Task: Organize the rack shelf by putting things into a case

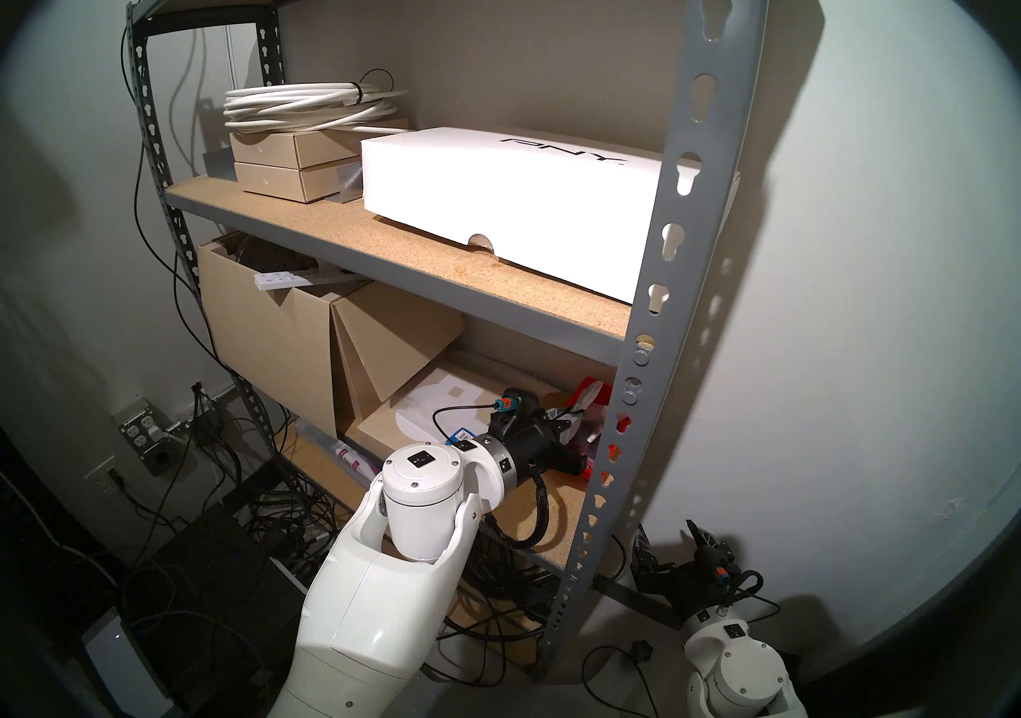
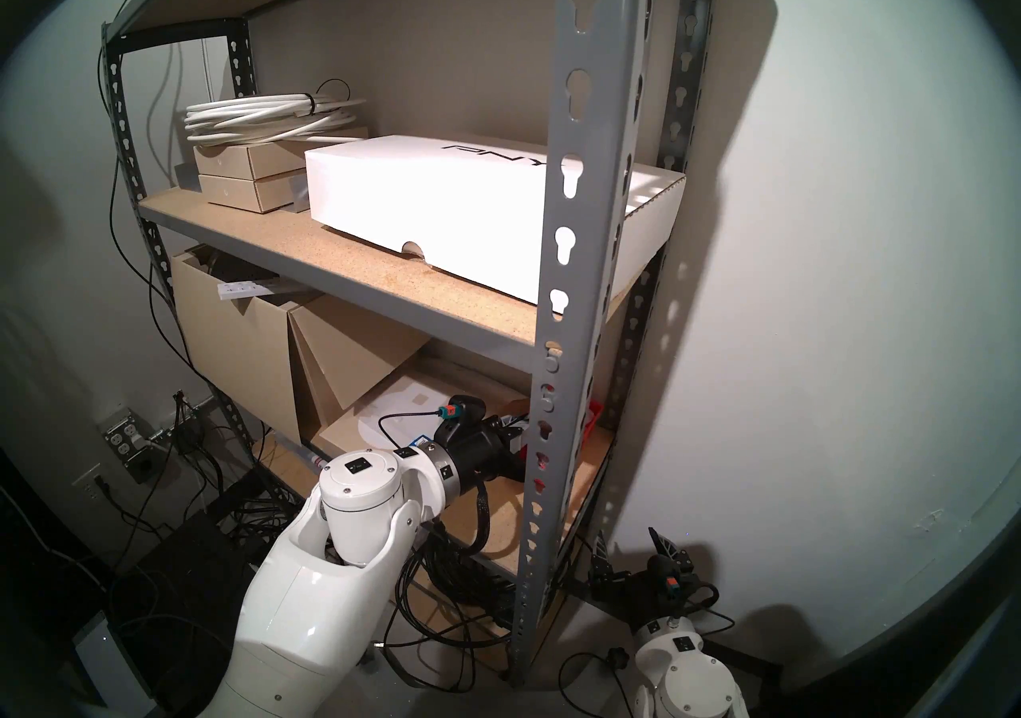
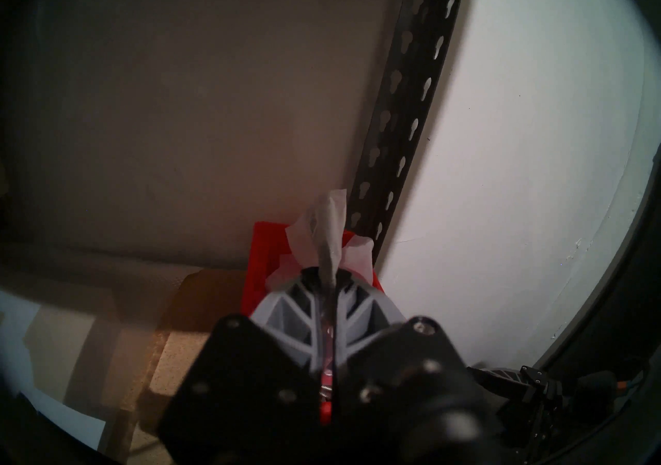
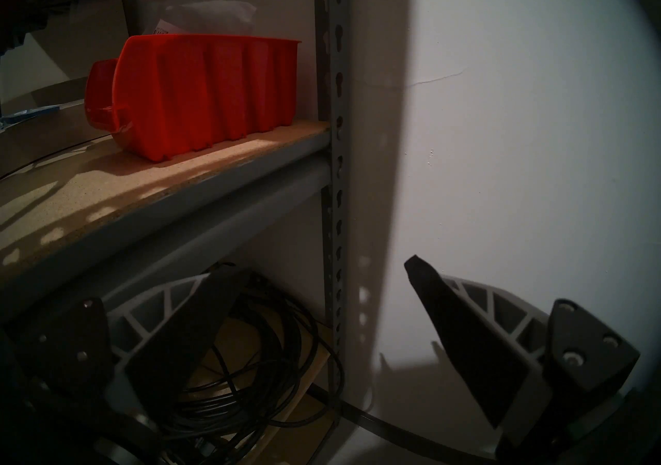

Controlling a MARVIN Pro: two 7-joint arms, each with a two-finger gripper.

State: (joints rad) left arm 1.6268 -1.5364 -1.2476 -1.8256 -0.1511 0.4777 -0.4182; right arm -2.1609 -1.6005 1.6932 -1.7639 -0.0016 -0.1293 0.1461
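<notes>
The red case (image 4: pixel 207 92) stands at the right end of the rack shelf's lower board (image 4: pixel 143 181), against the grey upright (image 1: pixel 674 236). A pale bag (image 4: pixel 214 15) sticks up out of it. My left gripper (image 3: pixel 325 274) is shut on a clear plastic bag (image 3: pixel 329 235), which pokes out past the fingertips right over the case (image 3: pixel 261 267). In the head view that gripper (image 1: pixel 574 443) reaches in under the middle shelf, partly hidden by the upright. My right gripper (image 4: pixel 322 267) hangs open and empty below the shelf, outside the rack (image 1: pixel 671 540).
A white PNY box (image 1: pixel 514 203), two tan boxes (image 1: pixel 287 170) and a white cable coil (image 1: pixel 309 103) fill the middle shelf. Open cardboard boxes (image 1: pixel 276 341) occupy the lower shelf's left. A blue-and-white card (image 1: pixel 461 435) lies by my left wrist. Black cables (image 4: pixel 250 364) pile underneath.
</notes>
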